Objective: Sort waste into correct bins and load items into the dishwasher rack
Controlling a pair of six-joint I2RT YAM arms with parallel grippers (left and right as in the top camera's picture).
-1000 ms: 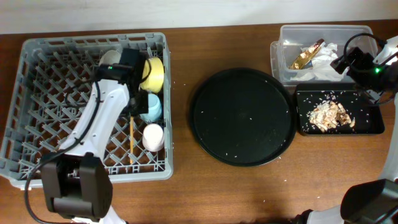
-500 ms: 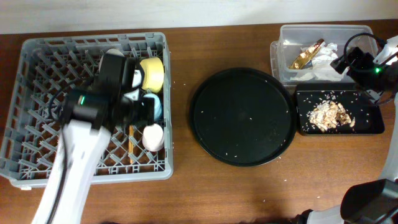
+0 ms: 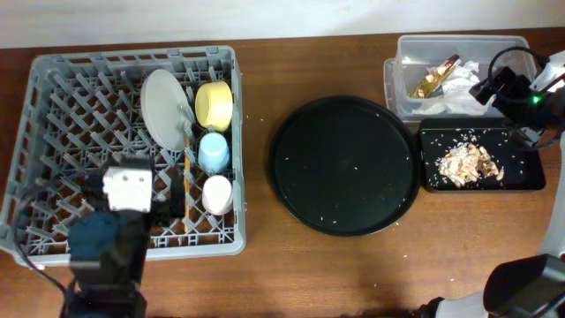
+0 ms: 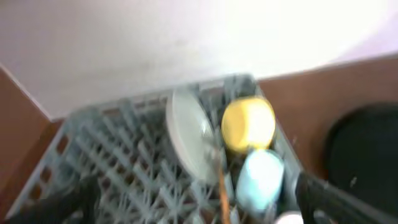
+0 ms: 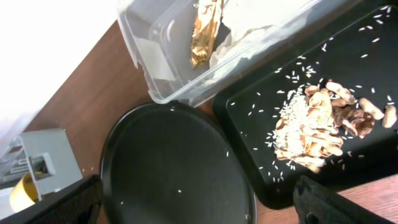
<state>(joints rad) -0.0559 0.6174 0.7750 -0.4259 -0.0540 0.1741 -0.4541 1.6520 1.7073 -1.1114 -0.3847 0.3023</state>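
Overhead view: the rack (image 3: 53,106) at left holds the plate (image 3: 163,108), bowl (image 3: 214,104), blue cup (image 3: 214,152), white cup (image 3: 217,194) and chopsticks (image 3: 187,190). At upper right the tub (image 3: 397,66) holds the napkins (image 3: 459,88) and wrapper (image 3: 435,78), and the black tray (image 3: 521,181) below it holds the scraps (image 3: 468,163). The left gripper (image 4: 196,186) and right gripper (image 5: 193,186) are both spread wide and empty, so the task looks essentially complete, save stray grains on the round tray (image 3: 344,165).

- Rack (image 4: 124,155) blurred in the left wrist view — pegs smear together.
- Tub (image 5: 155,62) cut off by the right wrist view's top edge.
- Bowl (image 5: 23,191) there — mostly hidden.
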